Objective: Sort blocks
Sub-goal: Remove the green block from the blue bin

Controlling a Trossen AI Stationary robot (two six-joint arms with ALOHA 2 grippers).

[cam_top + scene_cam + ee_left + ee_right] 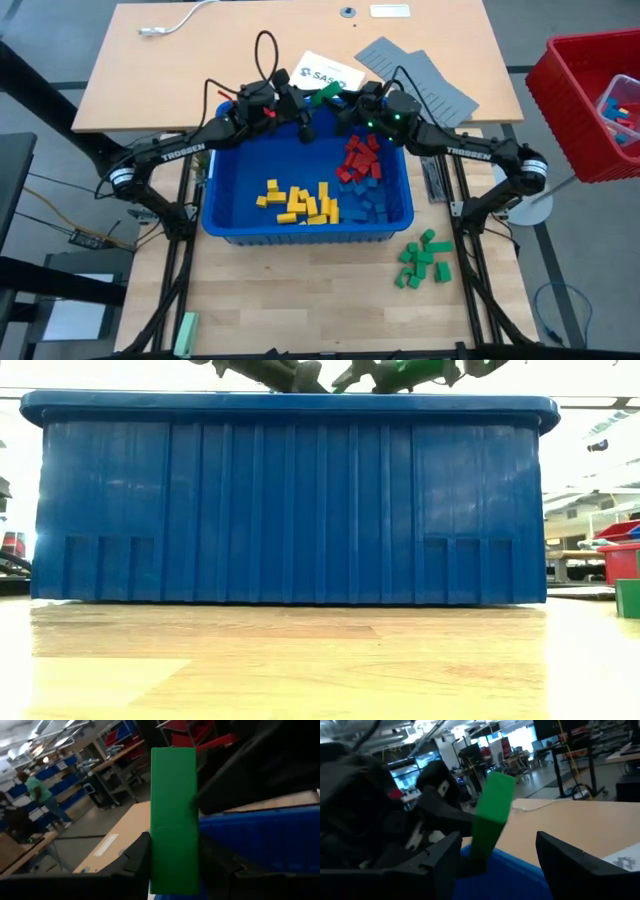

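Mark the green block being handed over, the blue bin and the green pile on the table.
green block [172, 815], left wrist view, front face.
blue bin [290, 510], low view, side wall.
green pile [424, 262], high view, middle block.

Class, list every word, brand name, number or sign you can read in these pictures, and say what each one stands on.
"TROSSEN": white letters on the left arm.
"TROSSEN": white letters on the right arm.
"SAS...": the start of a blue word on the white card behind the blue bin; the rest is hidden by the arms.
Nothing else is readable in any view.
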